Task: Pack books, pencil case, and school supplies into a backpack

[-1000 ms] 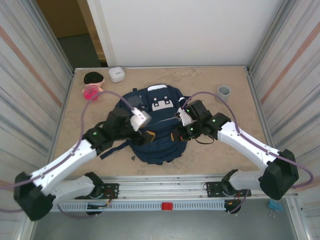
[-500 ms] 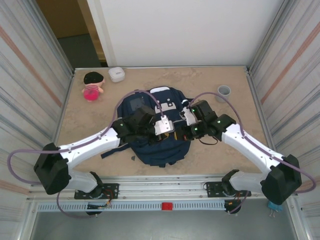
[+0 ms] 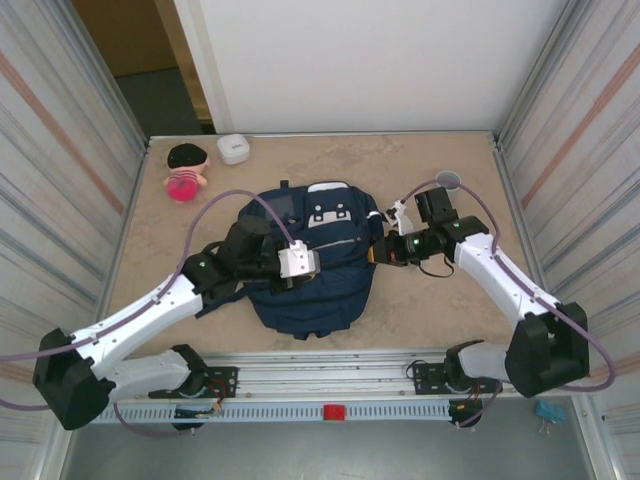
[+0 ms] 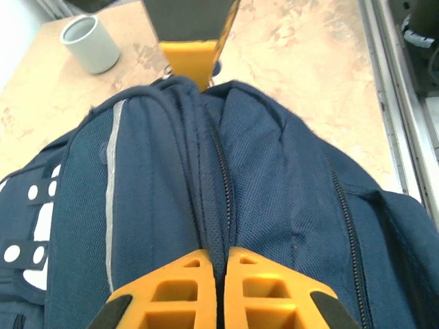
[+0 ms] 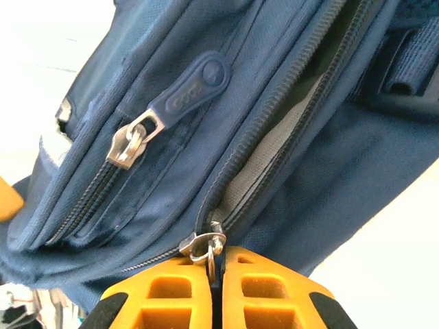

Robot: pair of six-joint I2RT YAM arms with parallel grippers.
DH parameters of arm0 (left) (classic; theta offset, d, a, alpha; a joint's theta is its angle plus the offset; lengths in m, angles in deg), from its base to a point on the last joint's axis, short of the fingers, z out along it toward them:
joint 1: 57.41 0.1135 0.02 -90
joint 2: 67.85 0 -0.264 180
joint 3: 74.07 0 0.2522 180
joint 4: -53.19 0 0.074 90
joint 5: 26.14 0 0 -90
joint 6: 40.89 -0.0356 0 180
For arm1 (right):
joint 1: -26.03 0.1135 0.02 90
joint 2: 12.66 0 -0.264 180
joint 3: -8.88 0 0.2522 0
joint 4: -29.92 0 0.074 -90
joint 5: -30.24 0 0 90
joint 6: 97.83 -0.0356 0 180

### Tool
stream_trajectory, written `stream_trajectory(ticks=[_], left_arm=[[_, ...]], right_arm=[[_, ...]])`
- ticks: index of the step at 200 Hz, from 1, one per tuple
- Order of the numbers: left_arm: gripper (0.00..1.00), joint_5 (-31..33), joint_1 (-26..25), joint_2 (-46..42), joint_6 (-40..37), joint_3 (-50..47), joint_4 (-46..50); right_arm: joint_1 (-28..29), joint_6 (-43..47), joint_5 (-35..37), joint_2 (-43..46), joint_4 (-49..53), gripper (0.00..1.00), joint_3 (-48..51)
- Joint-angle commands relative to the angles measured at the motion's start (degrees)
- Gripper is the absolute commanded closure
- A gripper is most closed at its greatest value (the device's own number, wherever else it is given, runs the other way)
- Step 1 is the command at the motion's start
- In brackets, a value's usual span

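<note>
We count one navy backpack point(image 3: 320, 290), flat at the middle of the table point(image 3: 450, 310). Left gripper point(image 4: 218, 264) is pinched closed on the backpack's zipper seam. Right gripper point(image 5: 215, 264) is clamped on the metal zipper pull point(image 5: 204, 245), one of two pulls seen. Also one grey cup point(image 3: 448, 181), one white box point(image 3: 233, 148) and one doll point(image 3: 184, 170).
</note>
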State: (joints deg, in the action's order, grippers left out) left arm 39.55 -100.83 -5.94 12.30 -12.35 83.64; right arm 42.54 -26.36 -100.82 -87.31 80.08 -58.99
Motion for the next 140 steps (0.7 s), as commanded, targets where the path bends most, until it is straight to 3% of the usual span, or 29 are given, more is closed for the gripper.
stream_trajectory(ticks=[1,32,80,93,112,128,140], left_arm=[[1.0,-7.75,0.81,-7.12,-3.42,0.11,6.75],[1.0,-3.26,1.47,-10.26,-5.02,-0.71,8.88],[1.0,2.91,5.12,-11.14,-3.81,-4.11,7.46],[0.86,3.56,4.96,-9.81,-2.68,-3.67,6.87],[0.56,3.89,3.68,-7.58,0.21,-1.4,6.91],[0.36,8.65,-0.42,-5.49,3.53,1.26,6.78],[0.27,13.63,-4.73,-3.57,5.85,3.03,6.33]], right_arm=[[-6.76,-0.39,14.26,-5.35,-7.1,1.0,-0.95],[-9.48,-0.79,17.03,-10.96,-8.62,1.0,-4.22],[-6.49,5.41,5.32,-7.92,-8.36,1.0,-5.14],[-3.82,6.56,3.18,-5.68,-7.2,1.0,-5.05],[0.01,8.2,1.07,-2.83,-4.66,1.0,-5.04],[2.82,9.26,-0.39,-1.51,-1.9,1.0,-5.47],[4.35,9.75,-0.45,-0.89,0.25,1.0,-5.98]])
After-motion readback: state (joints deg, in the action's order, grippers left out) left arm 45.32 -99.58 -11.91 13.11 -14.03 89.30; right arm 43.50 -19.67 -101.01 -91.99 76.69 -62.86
